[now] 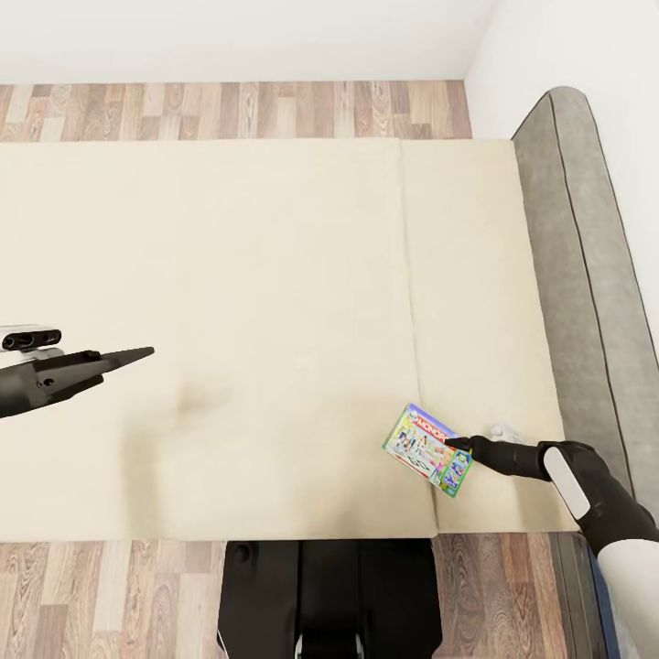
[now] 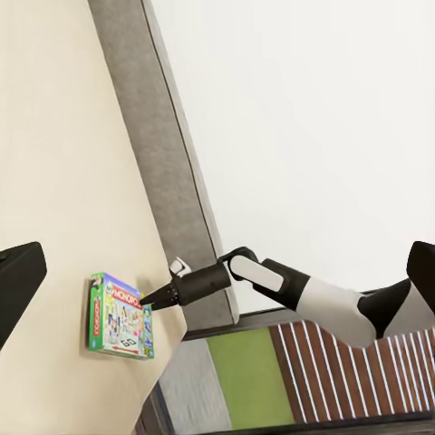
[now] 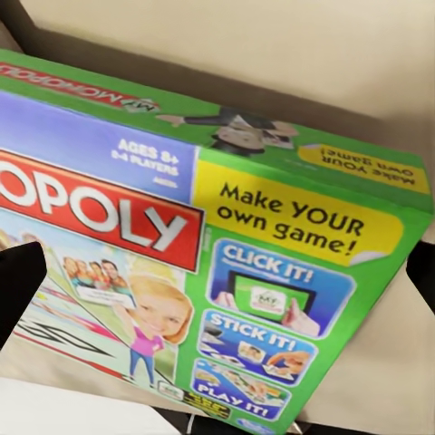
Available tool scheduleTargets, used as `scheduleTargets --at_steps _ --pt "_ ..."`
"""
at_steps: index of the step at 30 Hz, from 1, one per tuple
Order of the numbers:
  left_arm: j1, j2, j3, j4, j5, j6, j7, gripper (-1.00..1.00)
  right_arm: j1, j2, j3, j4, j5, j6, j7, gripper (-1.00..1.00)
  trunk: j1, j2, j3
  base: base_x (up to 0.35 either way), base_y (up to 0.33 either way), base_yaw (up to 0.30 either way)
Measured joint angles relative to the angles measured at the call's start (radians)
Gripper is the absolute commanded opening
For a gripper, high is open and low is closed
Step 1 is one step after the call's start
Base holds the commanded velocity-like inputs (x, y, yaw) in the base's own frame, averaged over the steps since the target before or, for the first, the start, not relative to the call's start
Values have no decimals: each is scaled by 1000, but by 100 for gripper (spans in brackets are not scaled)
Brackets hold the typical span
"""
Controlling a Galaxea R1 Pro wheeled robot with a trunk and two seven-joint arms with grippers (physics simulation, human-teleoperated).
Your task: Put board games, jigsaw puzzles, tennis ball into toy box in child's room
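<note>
A: Where's the game rn?

B: Monopoly box (image 1: pixel 427 450) lies flat on the bed (image 1: pixel 275 302), near the front edge, over by the grey headboard (image 1: pixel 586 275). Right gripper (image 1: pixel 458 446) is right at the box's headboard-side edge. Touching, by the look of it.

A: Gripping it?

B: Can't tell. In the right wrist view the box (image 3: pixel 208 245) is very close, w/ a dark fingertip (image 3: pixel 20 281) at either side of the frame, so the jaws look spread wider than the bit of box in view. No sign they've closed on anything.

A: Left arm?

B: Left gripper (image 1: pixel 128 356) hangs over bare mattress, well apart from the box, holding nothing. Fingers come to a point in the head view, but the left wrist view shows them spread wide.

A: How to do the pick well?

B: Imo the box is thin and flat, so one finger needs to get under the edge. Come in low, nearly level w/ the mattress, which should give a bit. Pinch the edge deep enough that the box doesn't swing, then lift straight before turning toward the table.
</note>
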Motion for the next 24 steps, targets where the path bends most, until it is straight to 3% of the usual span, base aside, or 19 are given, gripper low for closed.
scheduleTargets --at_steps 18,24 --pt "0 0 0 0 1 -1 0 100 0 3 -1 -1 -6 4 9 100 0 0 -9 0 0 0" --pt "0 0 0 0 1 0 0 100 -5 17 -1 -5 -7 9 17 100 0 0 -12 0 0 0"
